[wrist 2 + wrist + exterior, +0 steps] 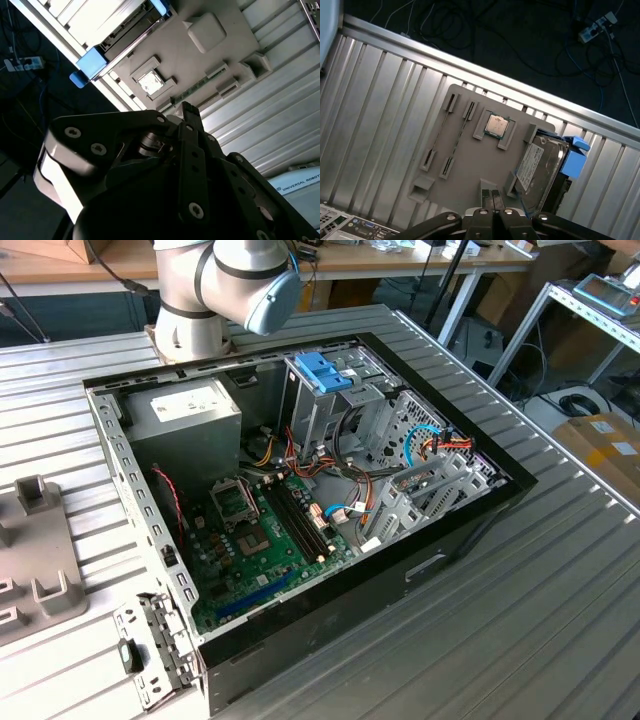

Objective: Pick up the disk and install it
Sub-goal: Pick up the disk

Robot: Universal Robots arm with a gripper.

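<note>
Disk down, not yet picked up.
Grey metal, white label facing sideways, light-blue rails along its sides; it stands upright in a holder at the grey tray's edge.

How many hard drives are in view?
1: the grey metal hard drive with light-blue rails rests on the grey fixture plate. Others could hide inside the black computer case.

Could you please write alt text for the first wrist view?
The gripper, fingers shut and empty, hangs above a grey fixture tray on a slatted metal table. The disk, with blue rails, sits at the tray's edge near a processor chip.
</note>
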